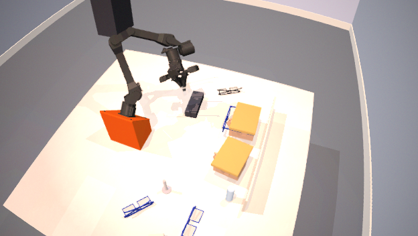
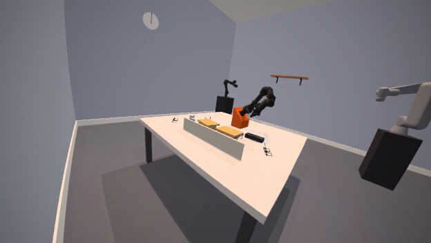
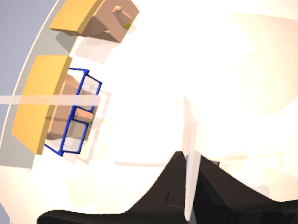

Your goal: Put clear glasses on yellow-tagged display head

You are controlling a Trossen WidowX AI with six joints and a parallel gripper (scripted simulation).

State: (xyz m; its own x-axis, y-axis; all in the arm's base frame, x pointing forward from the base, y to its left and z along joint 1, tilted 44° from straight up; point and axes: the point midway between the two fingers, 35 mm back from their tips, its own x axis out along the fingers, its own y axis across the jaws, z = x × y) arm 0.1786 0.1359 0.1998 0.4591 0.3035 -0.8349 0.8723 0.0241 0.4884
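My gripper (image 1: 183, 90) (image 2: 253, 114) (image 3: 184, 158) is shut on the clear glasses (image 3: 192, 180), raised above the table on the robot's side of the heads. A pale strip of the frame stands between the fingertips; a see-through bar runs left in the wrist view. The rest is washed out. The display head with the yellow tag (image 1: 232, 157) (image 2: 208, 122) (image 3: 112, 22) has a flat orange top and a bare face. The other head (image 1: 245, 118) (image 2: 229, 131) (image 3: 42, 105) has a greenish tag at its nose and wears blue glasses (image 1: 227, 119) (image 3: 73, 117).
A black case (image 1: 194, 104) (image 2: 254, 137) lies near the gripper, with black glasses (image 1: 229, 90) (image 2: 266, 151) beyond it. A low panel (image 2: 214, 138) stands behind the heads. A light cylinder (image 1: 230, 194), a small peg stand (image 1: 165, 188) and two blue glasses (image 1: 137, 208) lie toward the camera side.
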